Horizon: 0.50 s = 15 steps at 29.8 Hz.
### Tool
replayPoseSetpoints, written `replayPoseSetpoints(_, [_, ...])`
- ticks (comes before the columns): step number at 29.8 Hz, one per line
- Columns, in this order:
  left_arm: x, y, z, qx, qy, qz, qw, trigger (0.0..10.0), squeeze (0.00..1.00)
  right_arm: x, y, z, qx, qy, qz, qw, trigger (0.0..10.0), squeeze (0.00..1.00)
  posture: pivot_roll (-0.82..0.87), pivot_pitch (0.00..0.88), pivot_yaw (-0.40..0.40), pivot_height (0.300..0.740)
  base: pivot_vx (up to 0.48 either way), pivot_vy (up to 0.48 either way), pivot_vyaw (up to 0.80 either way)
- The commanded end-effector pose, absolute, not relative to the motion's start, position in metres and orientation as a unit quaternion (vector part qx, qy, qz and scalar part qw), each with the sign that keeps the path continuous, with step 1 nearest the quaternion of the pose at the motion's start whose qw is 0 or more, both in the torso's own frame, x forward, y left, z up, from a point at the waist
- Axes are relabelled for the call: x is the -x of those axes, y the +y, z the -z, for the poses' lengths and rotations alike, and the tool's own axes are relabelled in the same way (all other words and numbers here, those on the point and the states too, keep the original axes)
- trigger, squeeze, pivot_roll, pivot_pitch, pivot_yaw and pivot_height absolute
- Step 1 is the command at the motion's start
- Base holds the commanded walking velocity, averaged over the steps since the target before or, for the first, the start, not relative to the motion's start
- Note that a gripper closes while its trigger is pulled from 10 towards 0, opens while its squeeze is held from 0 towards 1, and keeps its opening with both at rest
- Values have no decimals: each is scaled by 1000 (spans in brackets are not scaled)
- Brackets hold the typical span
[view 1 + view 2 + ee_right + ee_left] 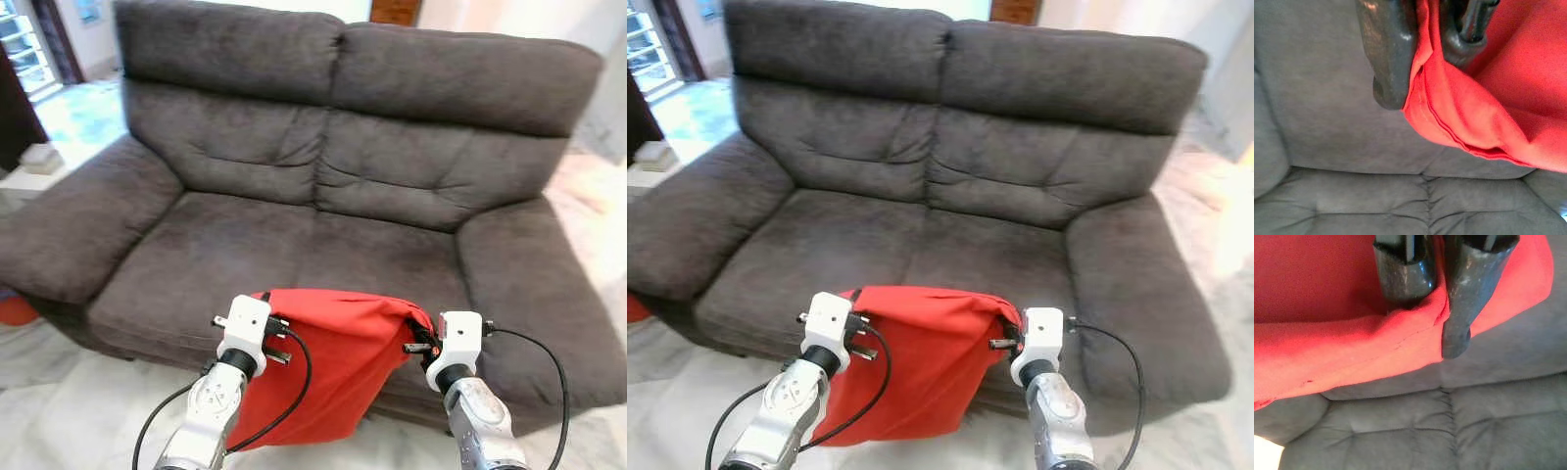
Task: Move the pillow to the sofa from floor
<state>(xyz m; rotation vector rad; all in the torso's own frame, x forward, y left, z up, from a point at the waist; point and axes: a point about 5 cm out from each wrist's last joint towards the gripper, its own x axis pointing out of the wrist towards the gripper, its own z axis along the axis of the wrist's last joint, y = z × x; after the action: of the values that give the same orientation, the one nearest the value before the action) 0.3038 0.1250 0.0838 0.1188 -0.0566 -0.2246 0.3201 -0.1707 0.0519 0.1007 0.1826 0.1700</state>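
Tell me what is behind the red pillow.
Behind the red pillow, held by the left gripper and right gripper, lies the grey sofa: seat cushions and backrest. The pillow covers part of the seat's front edge.

A home living room: grey fabric sofa (pixel 343 176) on marble floor (pixel 59 411)

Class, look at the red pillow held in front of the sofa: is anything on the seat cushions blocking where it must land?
Nothing visible does. The left gripper and right gripper each pinch a top corner of the pillow at the front edge of the sofa, whose seat beyond it is bare.
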Motion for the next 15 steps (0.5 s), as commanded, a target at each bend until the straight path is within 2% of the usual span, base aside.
replayPoseSetpoints(1, [-309,129,-100,-50,-67,97,992,10000,0,-326,-187,-69,-51,47,-52,996,10000,0,73,87,-42,740,0,-472,-725])
replayPoseSetpoints(4, [-309,129,-100,-50,-68,97,992,10000,0,-327,-188,-70,-54,42,-48,997,10000,0,74,85,-43,740,0,-472,0])
replayPoseSetpoints(15, [-309,128,-102,-44,-75,102,991,10000,0,-328,-186,-71,-56,38,-51,996,10000,0,77,86,-45,740,0,0,0])
